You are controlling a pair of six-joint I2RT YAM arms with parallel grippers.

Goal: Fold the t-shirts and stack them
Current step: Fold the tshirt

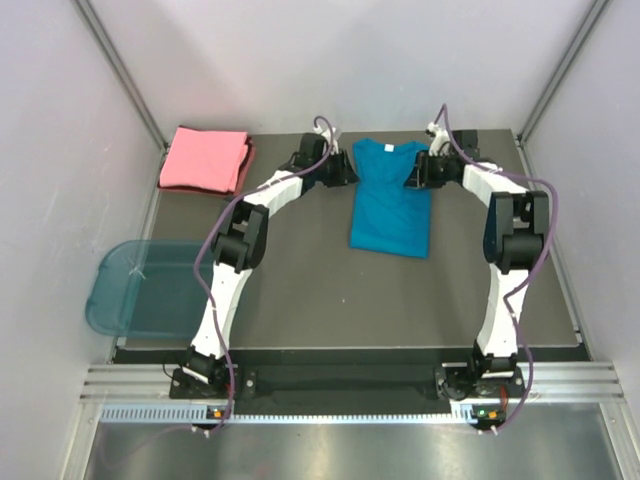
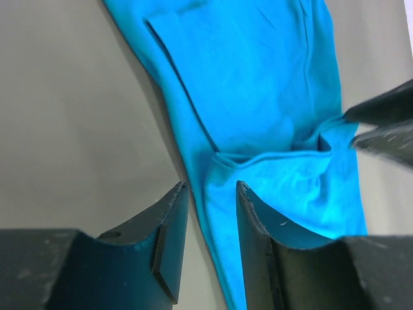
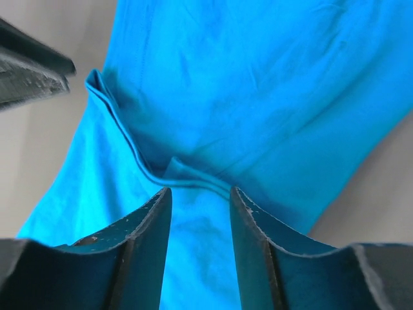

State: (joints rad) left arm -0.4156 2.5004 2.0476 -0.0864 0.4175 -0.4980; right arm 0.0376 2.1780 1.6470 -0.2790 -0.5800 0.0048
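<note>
T-shirts are lying at the far end of the dark tabletop (image 1: 300, 290), one on either side of the left hand (image 1: 345, 168). Well to the left of that hand, and much closer to the arm bases, a translucent blue tub (image 1: 135, 290) is lying across the tabletop's left edge. Farther back, also left of the left hand and well apart from it, the salmon-pink t-shirt (image 1: 205, 158) is sitting folded into a flat block in the far left corner.

The left hand is reaching in at the left side of the teal-blue t-shirt (image 1: 390, 205), near its upper end. Its fingers (image 2: 171, 239) are standing apart, the shirt's side edge is showing through the gap, and nothing is being clamped.

Between the two hands the teal-blue t-shirt is lying flat, with its collar toward the far wall and a small white neck label (image 1: 388, 148) showing. Its lower end is pointing back toward the arm bases. In the wrist views a hemmed edge is crossing the cloth just ahead of both hands.

On the shirt's right side the right hand (image 1: 418, 170) is facing the left one. Its fingers (image 3: 151, 245) are likewise standing apart, with teal cloth filling the gap and no fold being pinched. Whether either hand is touching the cloth cannot be told.
</note>
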